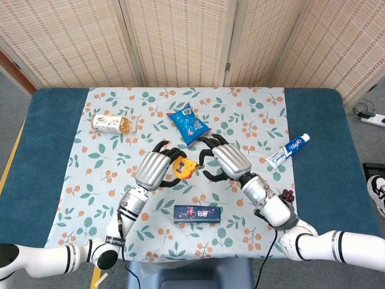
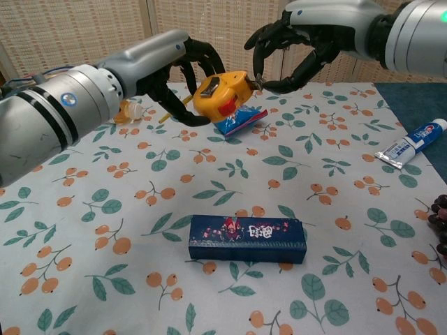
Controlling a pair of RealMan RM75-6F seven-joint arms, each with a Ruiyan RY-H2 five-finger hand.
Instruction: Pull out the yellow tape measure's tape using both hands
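Observation:
The yellow tape measure (image 1: 182, 168) (image 2: 220, 94), with its red button facing the chest camera, is held above the floral tablecloth (image 1: 120, 180). My left hand (image 1: 153, 170) (image 2: 178, 66) grips its body from the left, fingers wrapped around the case. My right hand (image 1: 228, 159) (image 2: 293, 49) is just to the right of it. Its thumb and a fingertip pinch the small metal tape tip at the case's right edge. Only a very short bit of tape shows between case and fingertips.
On the cloth lie a dark blue box (image 1: 197, 213) (image 2: 247, 238) near the front, a blue snack bag (image 1: 188, 125) (image 2: 241, 120) behind the hands, a drink bottle (image 1: 111, 123) at left, a toothpaste tube (image 1: 287, 151) (image 2: 408, 145) and dark grapes (image 1: 287, 194) at right.

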